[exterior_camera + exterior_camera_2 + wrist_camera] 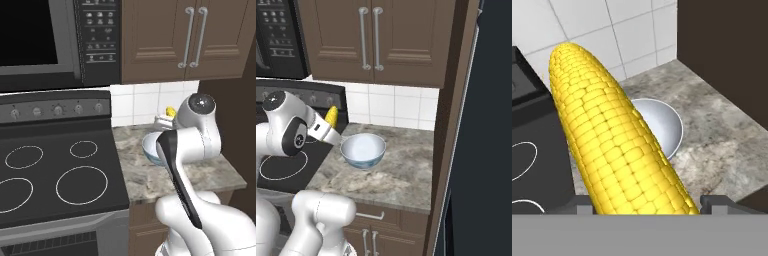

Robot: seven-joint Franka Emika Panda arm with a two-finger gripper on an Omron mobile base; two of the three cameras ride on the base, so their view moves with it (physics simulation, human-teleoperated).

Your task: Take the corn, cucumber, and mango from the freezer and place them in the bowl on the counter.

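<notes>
While the gripper (327,129) hangs over the seam between stovetop (55,170) and counter (401,165), its fingers are clamped on the corn (612,135), one dark fingertip (717,204) showing on each side of the cob's base in the hand view. The corn sticks up out of the hand, its yellow end (331,116) raised toward the tiled wall (396,107). The bowl (363,150) sits on the counter just beside the hand, on the side away from the stovetop, with nothing visible inside it. In the left base view the arm hides much of the bowl (150,147), and a bit of corn (170,111) shows behind the wrist.
</notes>
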